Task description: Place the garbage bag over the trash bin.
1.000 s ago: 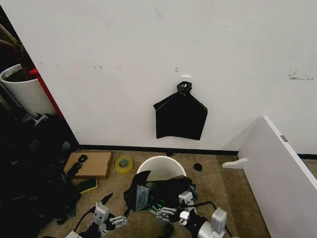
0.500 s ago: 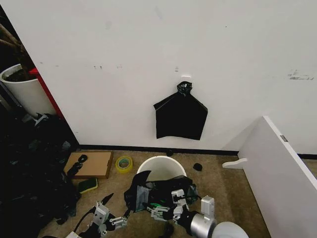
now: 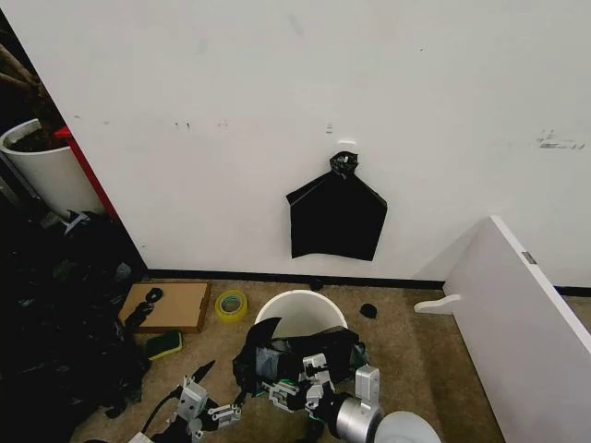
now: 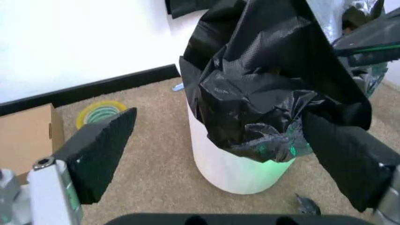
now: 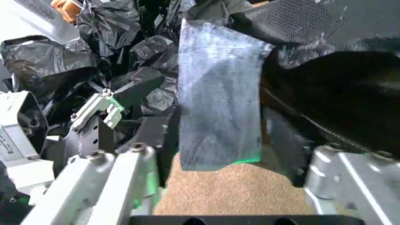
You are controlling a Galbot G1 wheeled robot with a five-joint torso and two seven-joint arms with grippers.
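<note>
Grippers sit lowest in the head view, nearest the robot. The left gripper (image 3: 214, 413) hangs beside the bin with its pads spread wide and nothing between them; in its own wrist view the two dark pads (image 4: 103, 150) frame the bin from either side without touching it. The right gripper (image 3: 297, 392) is up against the garbage bag (image 3: 295, 355), and in the right wrist view a flap of plastic (image 5: 218, 103) hangs between its fingers, but I cannot tell whether they are pinching it.

The garbage bag is heaped over the near side of the trash bin (image 3: 297, 309), draped down its white wall (image 4: 234, 164), while the far rim is bare and the mouth open. The step in hand looks like spreading the bag's opening around the rim. To do it well, the film should be drawn outward and over the far rim, keeping it taut so it does not slump back or tip the light bin.

On either side of the bin lie a tape roll (image 3: 231, 304), a cardboard box (image 3: 171, 305) and a small dark object (image 3: 368, 311) on the carpet; a black bundle (image 3: 336, 217) hangs on the wall. A white panel (image 3: 517, 323) stands close on the right and could crowd that arm's swing.
</note>
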